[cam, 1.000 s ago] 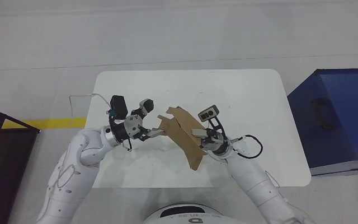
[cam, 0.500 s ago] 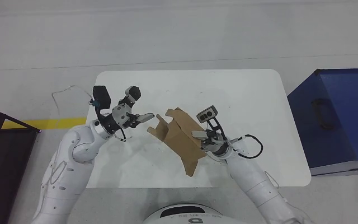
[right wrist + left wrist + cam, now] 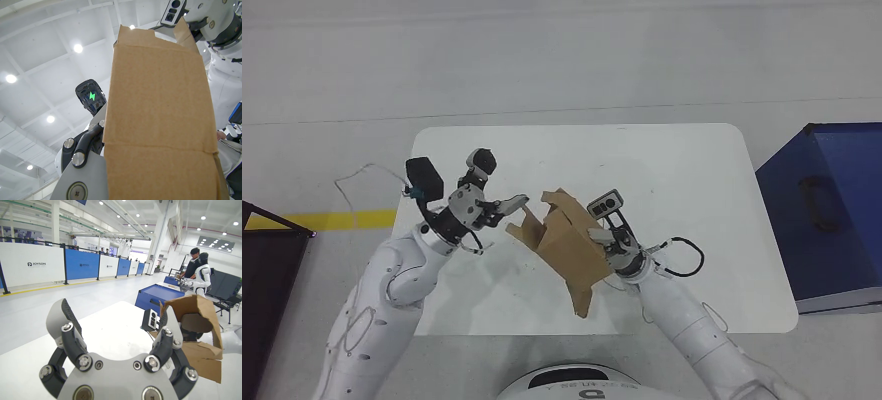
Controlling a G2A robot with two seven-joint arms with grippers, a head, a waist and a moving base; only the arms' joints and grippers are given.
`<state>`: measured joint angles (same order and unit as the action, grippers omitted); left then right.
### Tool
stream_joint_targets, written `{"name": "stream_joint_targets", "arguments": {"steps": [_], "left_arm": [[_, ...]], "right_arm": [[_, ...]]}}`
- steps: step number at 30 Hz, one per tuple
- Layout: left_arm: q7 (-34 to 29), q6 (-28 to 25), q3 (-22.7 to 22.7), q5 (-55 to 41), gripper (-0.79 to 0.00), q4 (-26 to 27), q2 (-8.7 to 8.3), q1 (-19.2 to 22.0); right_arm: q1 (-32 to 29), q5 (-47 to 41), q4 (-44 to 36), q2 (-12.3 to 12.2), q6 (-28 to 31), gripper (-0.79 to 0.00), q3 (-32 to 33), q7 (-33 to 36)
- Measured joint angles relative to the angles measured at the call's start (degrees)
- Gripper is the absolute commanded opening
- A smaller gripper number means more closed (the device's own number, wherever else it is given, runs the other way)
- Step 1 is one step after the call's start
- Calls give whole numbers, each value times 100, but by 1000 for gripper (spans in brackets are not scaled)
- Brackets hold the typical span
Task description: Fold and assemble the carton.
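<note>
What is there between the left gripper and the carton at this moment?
Nothing. In the top view, no strip of the bare white table shows between the open left gripper and the nearest flap of the carton; they appear to meet.

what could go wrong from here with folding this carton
1. The carton is tilted and gripped by the right end effector alone. A push from the open left end effector could twist it or slip it loose.
2. The flap nearest the left end effector looks ragged and creased, so it may buckle instead of folding cleanly.
</note>
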<state>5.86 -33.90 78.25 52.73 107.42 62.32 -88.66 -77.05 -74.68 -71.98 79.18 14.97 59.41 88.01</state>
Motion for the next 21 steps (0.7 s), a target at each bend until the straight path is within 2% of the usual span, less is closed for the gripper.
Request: {"name": "stream_joint_targets", "arguments": {"steps": [7, 16, 21], "left_arm": [[7, 387, -301, 1257, 0, 131, 23, 2], [53, 548, -416, 1383, 0, 66, 53, 76], [-9, 463, -443, 1430, 0, 69, 52, 77]], "right_arm": [[-7, 40, 79, 11, 124, -785, 103, -1], [-91, 72, -16, 22, 110, -785, 154, -1], [-86, 81, -32, 36, 85, -785, 147, -1]]}}
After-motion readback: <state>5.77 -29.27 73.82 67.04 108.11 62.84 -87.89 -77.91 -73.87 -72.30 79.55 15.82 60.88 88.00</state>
